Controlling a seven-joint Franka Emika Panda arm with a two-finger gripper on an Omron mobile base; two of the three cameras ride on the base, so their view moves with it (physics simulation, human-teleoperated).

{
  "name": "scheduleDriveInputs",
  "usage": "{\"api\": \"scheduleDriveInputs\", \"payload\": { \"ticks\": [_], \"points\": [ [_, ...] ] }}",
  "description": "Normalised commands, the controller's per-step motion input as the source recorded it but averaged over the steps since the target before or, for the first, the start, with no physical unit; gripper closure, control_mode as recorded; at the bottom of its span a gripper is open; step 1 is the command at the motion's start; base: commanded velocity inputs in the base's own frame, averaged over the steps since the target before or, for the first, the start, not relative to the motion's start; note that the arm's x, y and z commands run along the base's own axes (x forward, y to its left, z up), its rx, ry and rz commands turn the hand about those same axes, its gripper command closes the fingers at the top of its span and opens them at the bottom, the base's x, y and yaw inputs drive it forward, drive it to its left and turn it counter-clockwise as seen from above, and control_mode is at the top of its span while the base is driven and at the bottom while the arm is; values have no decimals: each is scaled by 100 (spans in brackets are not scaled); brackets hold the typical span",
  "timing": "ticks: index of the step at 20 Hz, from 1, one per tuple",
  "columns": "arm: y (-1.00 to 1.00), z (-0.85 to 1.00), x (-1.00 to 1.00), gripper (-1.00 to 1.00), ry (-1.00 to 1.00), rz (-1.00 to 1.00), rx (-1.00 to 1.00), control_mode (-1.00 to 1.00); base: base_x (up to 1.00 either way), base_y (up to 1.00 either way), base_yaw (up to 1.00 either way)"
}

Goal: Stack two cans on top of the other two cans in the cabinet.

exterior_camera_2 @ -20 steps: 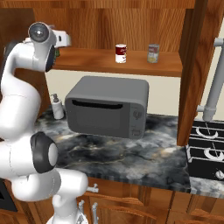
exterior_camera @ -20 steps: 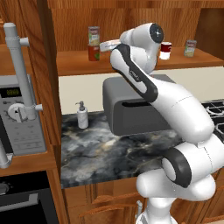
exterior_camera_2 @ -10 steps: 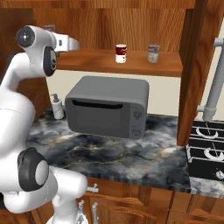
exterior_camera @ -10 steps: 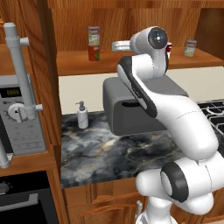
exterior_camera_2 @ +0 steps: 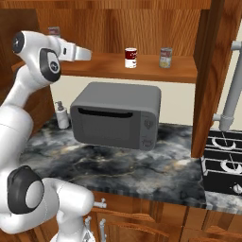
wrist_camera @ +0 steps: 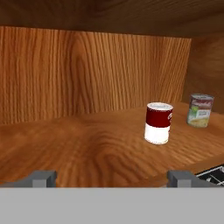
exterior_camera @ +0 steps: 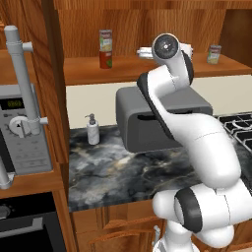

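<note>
Jaws spread wide and empty, cabinet (wrist_camera: 65,144) shelf holding red-and-white can (wrist_camera: 158,123), grey-green can (wrist_camera: 200,110) beside it

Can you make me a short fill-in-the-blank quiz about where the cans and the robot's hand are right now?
1. On the left end of the shelf, one can stands stacked on the ____ can.
2. The red-and-white can stands upright on the shelf beside the ____ can.
3. The hand is ____, holding nothing.
4. Under the shelf, a grey ____ sits on the counter.

Missing words: red; grey-green; open; oven
</note>
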Motion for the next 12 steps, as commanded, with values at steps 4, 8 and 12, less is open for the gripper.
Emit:
{"api": "scheduleDriveInputs", "payload": {
  "ticks": [4,8,12],
  "points": [
    [-56,0,-17,-100,9,-2,0,-100,0,0,0],
    [-53,0,-21,-100,1,0,0,-100,0,0,0],
    [-52,0,-16,-100,2,0,1,-100,0,0,0]
  ]
}}
